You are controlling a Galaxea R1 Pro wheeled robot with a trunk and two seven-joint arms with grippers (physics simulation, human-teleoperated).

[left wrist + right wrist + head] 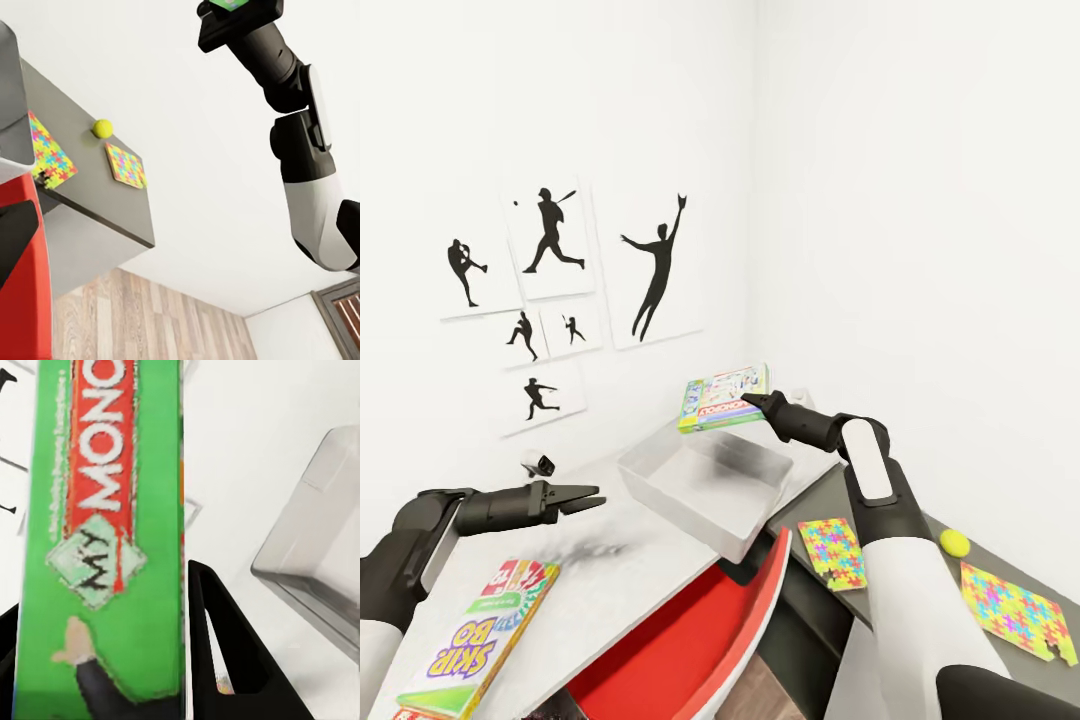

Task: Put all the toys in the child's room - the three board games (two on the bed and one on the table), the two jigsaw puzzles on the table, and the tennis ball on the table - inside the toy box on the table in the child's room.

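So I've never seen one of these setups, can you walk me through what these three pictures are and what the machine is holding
This is a simulated two-armed robot tidying a child's room. The large picture comes from a camera on its head, looking down over both arms. The other two come from cameras near each gripper. The right gripper is shut on a green board game, held above the grey toy box; the right wrist view shows that game's cover up close. The left gripper is open and holds nothing. A second board game lies on the light surface by the left arm. On the grey table lie two jigsaw puzzles and a tennis ball.
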